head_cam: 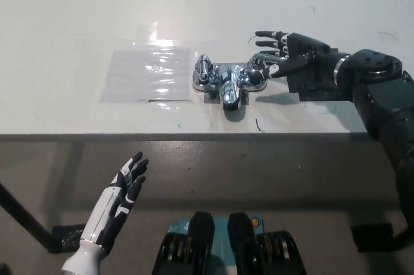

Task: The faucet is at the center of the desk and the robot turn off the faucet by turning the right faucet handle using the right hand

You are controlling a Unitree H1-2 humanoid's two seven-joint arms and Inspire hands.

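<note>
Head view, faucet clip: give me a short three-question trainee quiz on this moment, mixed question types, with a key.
1. True or false: the right hand has its fingers spread open beside the right faucet handle.
2. Multiple choice: where is the left hand? A) on the faucet B) below the desk edge, holding nothing C) on the clear plastic sheet
3. Fill in: the dark patch on the desk lies under the ____ arm.

Key: 1 true; 2 B; 3 right.
</note>
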